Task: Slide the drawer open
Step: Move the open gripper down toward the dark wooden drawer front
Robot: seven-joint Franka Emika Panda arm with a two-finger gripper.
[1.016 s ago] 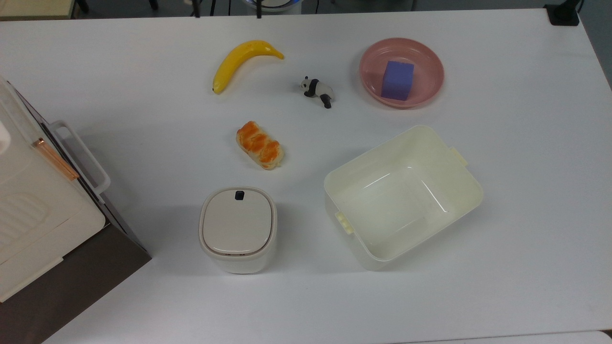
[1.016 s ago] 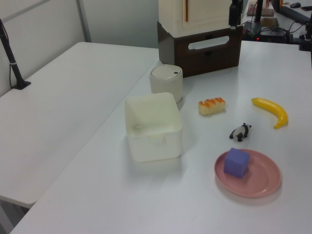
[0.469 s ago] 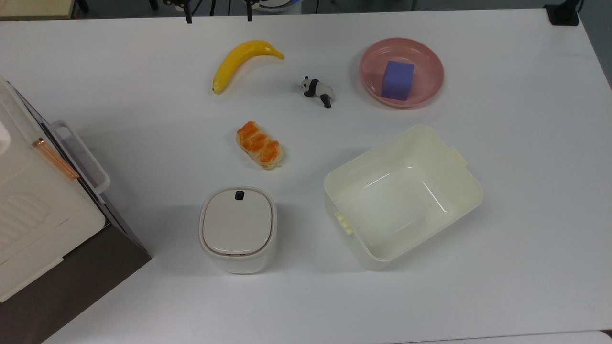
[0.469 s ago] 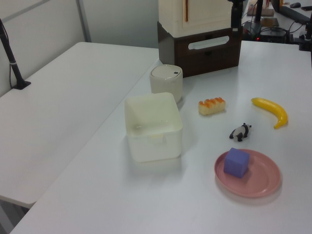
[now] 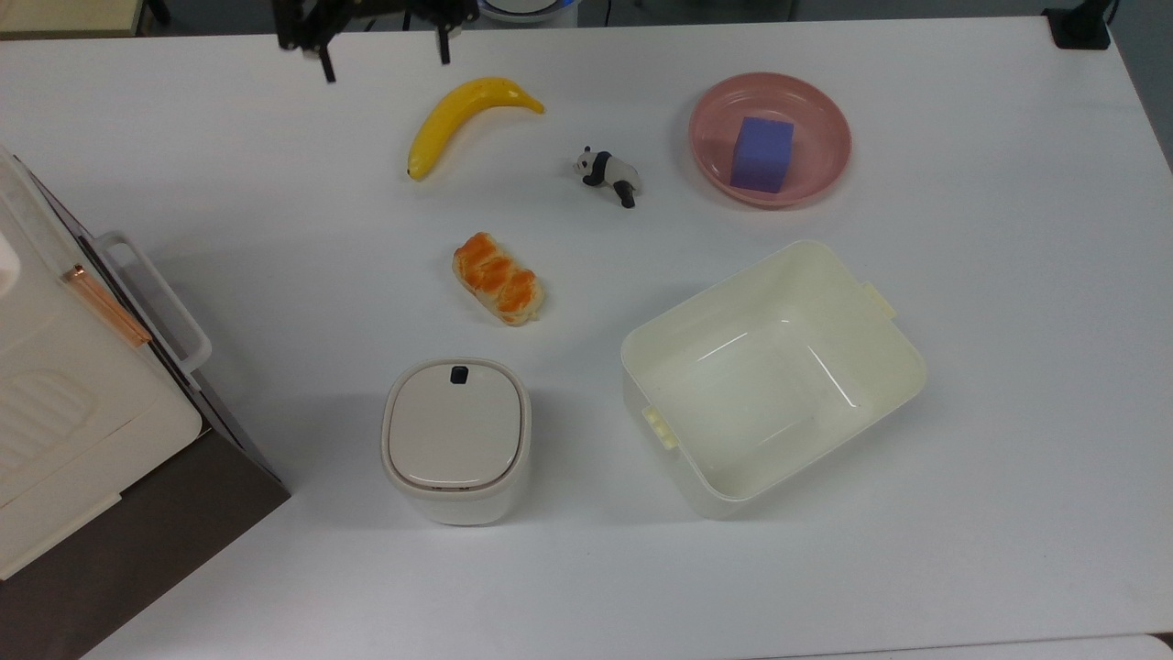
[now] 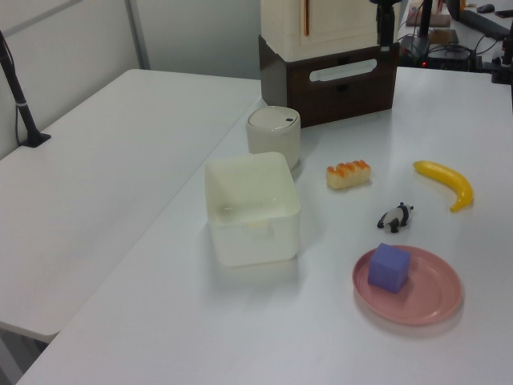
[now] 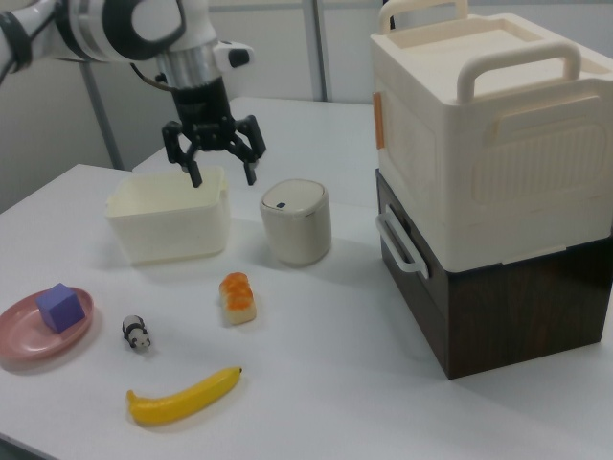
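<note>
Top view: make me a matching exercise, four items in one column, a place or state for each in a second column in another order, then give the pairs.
Items:
1. purple block
2. cream tub
3. drawer
4. tool

Places or states:
A. shut, white loop handle untouched
B. on the pink plate
C. open, at the top view's top edge, by the banana
D. empty, at the top view's right of the white lidded bin

Pairs: 1-B, 2-D, 3-A, 4-C
</note>
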